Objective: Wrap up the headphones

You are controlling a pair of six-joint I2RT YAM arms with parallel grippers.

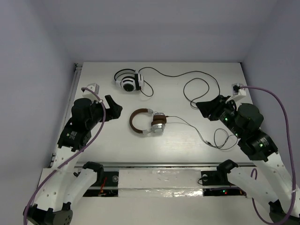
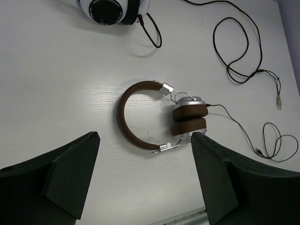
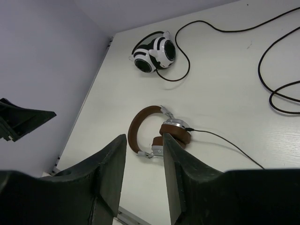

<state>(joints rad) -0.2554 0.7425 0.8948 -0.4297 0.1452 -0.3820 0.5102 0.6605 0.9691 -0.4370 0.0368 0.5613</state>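
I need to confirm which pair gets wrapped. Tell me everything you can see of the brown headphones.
The brown headphones lie flat near the table's middle, nothing gripping them. A brown, leather-looking headband arcs open toward the right, silver hinges joining it to two brown-padded, silver-backed ear cups lying against each other. A thin dark cable leaves the cups and trails unwound rightward to a loose loop on the table.
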